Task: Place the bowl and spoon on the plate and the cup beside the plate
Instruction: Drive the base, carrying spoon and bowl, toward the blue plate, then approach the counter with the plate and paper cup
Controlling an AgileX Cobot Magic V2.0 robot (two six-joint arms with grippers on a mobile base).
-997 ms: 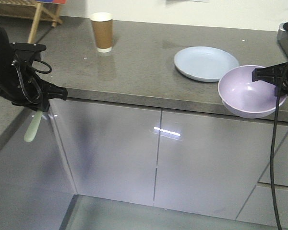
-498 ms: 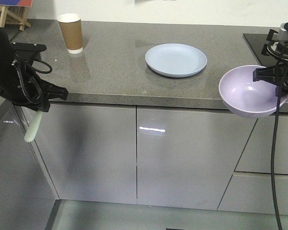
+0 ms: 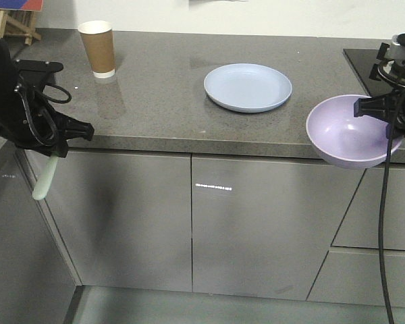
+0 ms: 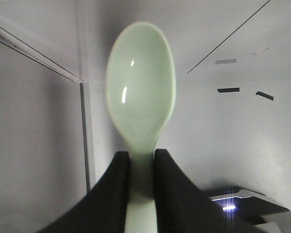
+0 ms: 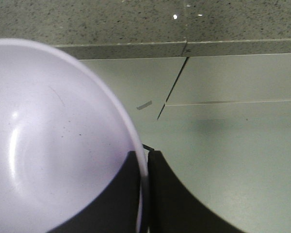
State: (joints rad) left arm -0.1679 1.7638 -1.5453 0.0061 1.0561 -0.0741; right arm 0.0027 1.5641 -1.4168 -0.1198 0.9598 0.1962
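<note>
My left gripper [image 3: 54, 154] [image 4: 141, 153] hangs off the counter's left end, shut on the handle of the mint-green spoon [image 3: 44, 177] [image 4: 140, 87]. The scoop points down toward the floor. On the right, in front of the counter edge, my right gripper [image 3: 393, 127] [image 5: 144, 153] is shut on the rim of the lavender bowl [image 3: 347, 131] [image 5: 53, 145], held upright in the air. The pale blue plate [image 3: 248, 86] lies bare on the counter's middle. The brown paper cup [image 3: 98, 48] stands upright at the back left, well apart from the plate.
The grey stone countertop [image 3: 162, 101] [image 5: 136, 24] runs the width of the view above glossy cabinet doors [image 3: 189, 223]. A black gas hob [image 3: 398, 57] sits at its right end, behind the bowl. A wooden stand [image 3: 7, 20] is at the far left.
The counter, plate and cup have slid left in the front view and the hob has come into sight. Both grippers keep their holds in the same poses.
</note>
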